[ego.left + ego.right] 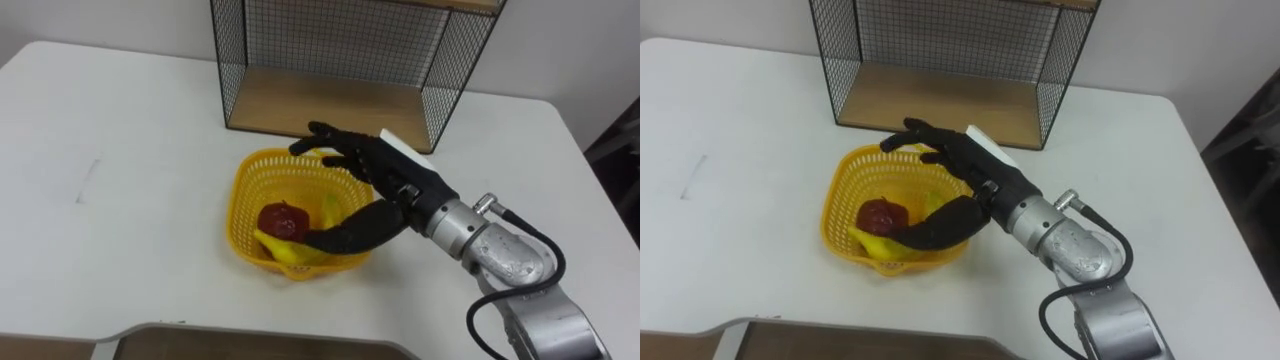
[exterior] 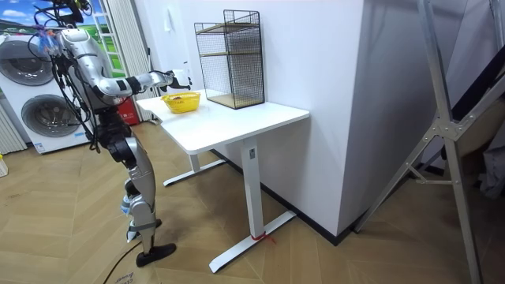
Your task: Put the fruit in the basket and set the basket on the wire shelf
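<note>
We are seeing the right hand (image 1: 378, 178) hovering over the right side of the basket (image 1: 245, 190). It is spread wide, with its fingers (image 1: 325, 135) reaching across the far rim and its thumb (image 1: 340, 237) lying low inside by the banana (image 1: 288, 253). The apple (image 1: 283, 220) and banana are lying in the basket, which is sitting on the table (image 1: 130, 180) just before the shelf (image 1: 300, 105).

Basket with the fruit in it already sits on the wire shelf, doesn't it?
Not quite: the basket holds the fruit, but it sits on the table in front of the wire shelf, not on it. The left eye view shows this.
</note>
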Motion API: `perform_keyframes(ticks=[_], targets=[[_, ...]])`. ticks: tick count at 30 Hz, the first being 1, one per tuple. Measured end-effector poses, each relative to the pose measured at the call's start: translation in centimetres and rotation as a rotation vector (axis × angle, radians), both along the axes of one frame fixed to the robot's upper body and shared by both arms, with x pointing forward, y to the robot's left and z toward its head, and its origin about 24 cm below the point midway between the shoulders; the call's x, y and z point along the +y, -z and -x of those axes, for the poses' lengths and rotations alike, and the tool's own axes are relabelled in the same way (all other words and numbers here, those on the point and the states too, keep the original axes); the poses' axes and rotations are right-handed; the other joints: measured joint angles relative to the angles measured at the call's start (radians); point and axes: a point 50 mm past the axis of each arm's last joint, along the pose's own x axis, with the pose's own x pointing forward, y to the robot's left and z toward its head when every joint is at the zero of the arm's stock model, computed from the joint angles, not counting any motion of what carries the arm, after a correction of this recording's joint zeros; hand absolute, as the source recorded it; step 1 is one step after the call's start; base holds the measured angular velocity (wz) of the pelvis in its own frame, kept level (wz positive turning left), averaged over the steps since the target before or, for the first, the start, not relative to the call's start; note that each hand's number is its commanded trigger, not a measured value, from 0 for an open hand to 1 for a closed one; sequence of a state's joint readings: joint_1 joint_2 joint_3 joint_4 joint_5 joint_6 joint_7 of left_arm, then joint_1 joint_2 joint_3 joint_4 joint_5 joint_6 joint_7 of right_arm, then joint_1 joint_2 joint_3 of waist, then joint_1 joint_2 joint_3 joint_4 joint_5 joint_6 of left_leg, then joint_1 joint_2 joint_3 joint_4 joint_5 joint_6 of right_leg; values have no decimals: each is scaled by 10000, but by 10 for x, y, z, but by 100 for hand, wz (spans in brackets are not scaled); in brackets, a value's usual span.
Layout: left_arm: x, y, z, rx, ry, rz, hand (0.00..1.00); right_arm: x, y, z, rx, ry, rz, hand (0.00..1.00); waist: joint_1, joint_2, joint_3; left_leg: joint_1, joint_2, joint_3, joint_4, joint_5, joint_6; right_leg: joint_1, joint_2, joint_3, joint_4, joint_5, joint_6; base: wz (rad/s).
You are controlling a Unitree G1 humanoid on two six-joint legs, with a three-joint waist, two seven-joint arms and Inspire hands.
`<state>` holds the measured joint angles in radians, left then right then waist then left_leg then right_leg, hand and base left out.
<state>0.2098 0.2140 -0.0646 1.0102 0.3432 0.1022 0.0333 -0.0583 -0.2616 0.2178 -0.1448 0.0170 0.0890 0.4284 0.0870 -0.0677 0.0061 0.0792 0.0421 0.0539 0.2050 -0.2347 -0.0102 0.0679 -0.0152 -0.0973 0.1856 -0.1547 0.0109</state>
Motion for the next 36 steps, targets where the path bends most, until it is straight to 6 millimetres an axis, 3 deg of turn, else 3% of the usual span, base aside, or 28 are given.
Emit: perform_keyframes(ticks=[17, 23, 29, 32, 36], targets=[[-2, 0, 0, 10, 155, -21, 0, 0, 0, 0, 87, 25, -223, 0, -47, 48, -7, 8, -1, -28, 0, 1, 0, 23, -3, -37, -4, 0, 0, 0], [1, 2, 11, -9, -518, -457, 0, -7, 4, 1, 342, 827, -1100, 0, -230, 125, -9, 23, -2, 0, -4, 0, 1, 37, -4, -11, -6, 0, 0, 0], [2, 3, 29, 115, -1440, -673, 0, -31, -4, -2, 257, 2370, -2674, 0, -312, 336, -16, 15, -2, -2, -17, 0, 1, 22, -2, 2, -5, 0, 0, 0], [4, 2, 40, -110, -2784, -847, 0, -48, -5, -1, 291, 3315, -3481, 0, -311, 458, -94, 47, -2, -24, -13, 0, 1, 62, -11, -57, -4, 0, 1, 1], [15, 0, 58, -264, -5111, -1555, 0, -69, -4, 3, 297, 4816, -4274, 0, -296, 610, -73, 183, -1, -38, -44, -3, 2, 195, -15, -96, -25, -2, 3, 0]])
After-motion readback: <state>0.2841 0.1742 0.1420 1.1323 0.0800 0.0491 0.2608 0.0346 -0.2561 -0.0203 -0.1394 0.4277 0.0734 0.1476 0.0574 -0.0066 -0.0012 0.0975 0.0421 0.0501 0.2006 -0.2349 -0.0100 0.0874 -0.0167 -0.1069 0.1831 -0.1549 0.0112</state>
